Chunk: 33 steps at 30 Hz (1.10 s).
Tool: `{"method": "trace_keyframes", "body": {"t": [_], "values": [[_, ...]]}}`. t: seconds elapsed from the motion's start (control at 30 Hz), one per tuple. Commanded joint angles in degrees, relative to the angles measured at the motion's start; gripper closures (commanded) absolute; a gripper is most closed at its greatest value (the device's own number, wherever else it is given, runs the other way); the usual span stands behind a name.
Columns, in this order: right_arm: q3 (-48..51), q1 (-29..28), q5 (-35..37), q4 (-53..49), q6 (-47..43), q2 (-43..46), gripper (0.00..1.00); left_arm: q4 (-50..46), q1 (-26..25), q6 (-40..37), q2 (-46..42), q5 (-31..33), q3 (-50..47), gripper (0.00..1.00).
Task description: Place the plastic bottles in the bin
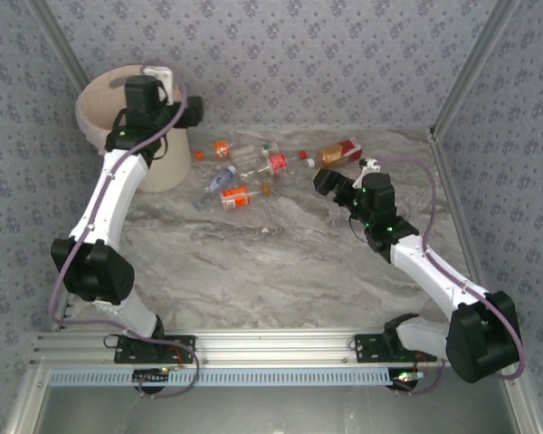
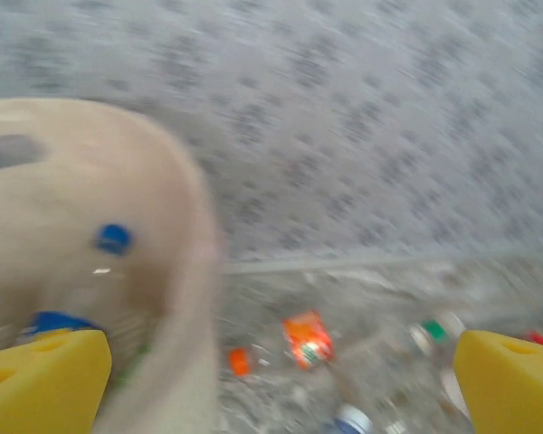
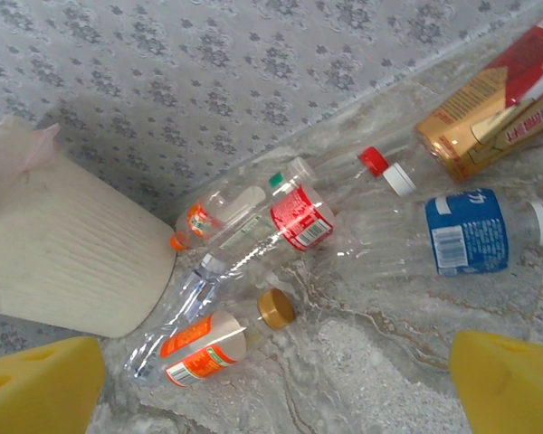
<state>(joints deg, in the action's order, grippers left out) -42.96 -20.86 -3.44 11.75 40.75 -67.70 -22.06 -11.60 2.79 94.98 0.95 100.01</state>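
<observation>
The cream bin (image 1: 100, 113) stands at the far left; its wall (image 2: 176, 244) rises at the left of the left wrist view, with blue-capped bottles (image 2: 114, 238) inside. My left gripper (image 1: 183, 110) hovers at the bin's right rim, open and empty (image 2: 281, 380). Several plastic bottles lie on the marble table: an orange-label one (image 1: 235, 196), a red-label one (image 1: 276, 161) and a copper-tinted one (image 1: 341, 152). My right gripper (image 1: 330, 181) is open and empty (image 3: 276, 389), to the right of a gold-capped orange-label bottle (image 3: 204, 342), with a blue-label bottle (image 3: 466, 232) to its right.
Patterned walls close the table at the back and sides. A crushed clear bottle (image 3: 185, 298) lies against the bin (image 3: 63, 253). An orange-label bottle (image 2: 308, 339) with an orange cap (image 2: 240, 362) lies near the bin's foot. Bare marble stretches in front of the bottle cluster.
</observation>
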Motion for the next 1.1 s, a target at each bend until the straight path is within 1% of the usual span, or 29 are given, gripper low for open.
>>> {"method": "trace_keyframes", "body": {"t": [0.0, 0.03, 0.17, 0.33, 0.37, 0.47, 0.6, 0.7, 0.87, 0.93, 1.07], "values": [[0.74, 0.87, -0.63, -0.01, 1.55, 1.29, 0.0, -4.52, -3.96, -12.12, 1.71, -6.95, -2.14, 0.02], [0.82, 1.04, -0.86, -0.31, 1.52, 1.5, 0.0, -4.93, -5.3, -14.27, 2.2, -7.54, -3.27, 0.02], [0.84, 1.36, -0.1, -2.58, 0.53, 2.72, 0.0, -7.11, -8.11, -22.06, 2.89, -17.03, -7.67, 0.02], [1.47, 1.72, 1.99, -4.65, -1.44, 4.53, 0.0, -9.44, -9.38, -31.25, 4.57, -22.26, -11.87, 0.02], [1.55, 1.78, 2.27, -4.91, -1.65, 4.75, 0.0, -9.42, -9.72, -33.56, 4.88, -22.5, -13.01, 0.02], [1.75, 2.04, 2.51, -5.59, -1.73, 5.19, 0.0, -7.54, -10.37, -36.32, 6.5, -19.79, -15.07, 0.02], [2.22, 2.53, 2.07, -5.77, -1.74, 5.39, 0.0, -11.68, -10.41, -38.66, 11.88, -16.43, -12.06, 0.02], [2.18, 2.71, 1.6, -6.02, -1.73, 5.39, 0.0, -12.5, -10.45, -40.49, 15.13, -15.88, -10.99, 0.02], [1.98, 2.98, 1.33, -6.37, -1.73, 5.39, 0.0, -12.74, -10.62, -43.47, 19.52, -14.62, -9.58, 0.08], [2.02, 3.03, 1.16, -6.44, -1.73, 5.39, 0.0, -11.98, -11.3, -44.71, 20.7, -10.98, -9.84, 0.11], [1.86, 3.2, 1.16, -6.62, -1.73, 5.39, 0.0, -9.1, -11.56, -45.05, 21.45, -8.07, -11.67, 0.19]]}}
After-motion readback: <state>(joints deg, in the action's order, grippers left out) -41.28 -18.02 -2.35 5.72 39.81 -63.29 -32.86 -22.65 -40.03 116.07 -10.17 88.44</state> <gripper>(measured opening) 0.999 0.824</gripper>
